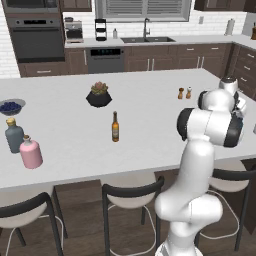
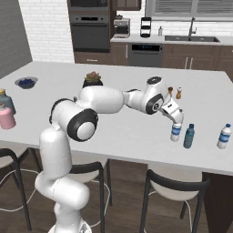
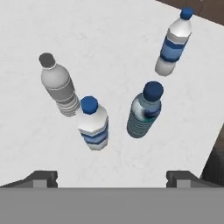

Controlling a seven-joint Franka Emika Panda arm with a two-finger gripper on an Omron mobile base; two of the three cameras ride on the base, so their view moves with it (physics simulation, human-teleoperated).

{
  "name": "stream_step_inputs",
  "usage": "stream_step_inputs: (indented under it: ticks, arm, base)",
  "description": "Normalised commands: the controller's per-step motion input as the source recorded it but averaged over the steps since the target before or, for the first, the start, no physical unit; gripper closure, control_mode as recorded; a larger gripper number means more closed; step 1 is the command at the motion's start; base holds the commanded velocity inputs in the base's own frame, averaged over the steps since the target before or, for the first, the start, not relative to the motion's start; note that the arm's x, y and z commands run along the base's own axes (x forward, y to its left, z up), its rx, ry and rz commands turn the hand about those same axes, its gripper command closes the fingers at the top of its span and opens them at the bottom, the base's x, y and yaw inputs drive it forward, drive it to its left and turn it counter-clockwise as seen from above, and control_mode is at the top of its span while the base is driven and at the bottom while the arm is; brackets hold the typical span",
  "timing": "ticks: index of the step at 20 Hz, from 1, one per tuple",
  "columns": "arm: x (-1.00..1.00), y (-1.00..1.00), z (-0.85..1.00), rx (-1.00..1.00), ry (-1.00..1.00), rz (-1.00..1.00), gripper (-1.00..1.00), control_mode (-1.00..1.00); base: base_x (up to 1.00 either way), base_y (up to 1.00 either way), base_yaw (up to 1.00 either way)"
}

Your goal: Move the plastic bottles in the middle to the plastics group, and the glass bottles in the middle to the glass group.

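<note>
Blue-label bottle (image 3: 92, 124) below spread gripper (image 3: 112, 178)

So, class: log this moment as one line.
gripper: open, above plastics group | beer bottle: mid-counter, upright | glass group: apart

Robot's white arm hides only the top of a clear plastic bottle w/ blue label (image 2: 175, 132). Label words on slim brown glass bottle (image 1: 115, 127) too small to read.

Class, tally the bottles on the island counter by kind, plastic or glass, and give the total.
Plastic bottles: 4 (pale clear bottle, teal bottle, two white bottles with blue labels)
Glass bottles: 3 (amber beer bottle, grey-blue corked bottle, pink bottle)
Total: 7
</note>
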Motion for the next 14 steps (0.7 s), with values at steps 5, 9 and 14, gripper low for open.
stream_step_inputs:
  ticks: [5, 9, 14]
  arm:
    - [-0.33, 0.92, 0.44, 0.00, 0.00, 0.27, -1.00, -1.00]
    - [-0.19, 1.00, 0.26, 0.00, 0.00, 0.42, -1.00, -1.00]
    - [-0.08, 1.00, 0.03, 0.00, 0.01, 0.56, -1.00, -1.00]
  base:
    - [0.00, 0.00, 0.00]
    - [0.00, 0.00, 0.00]
    - [0.00, 0.00, 0.00]
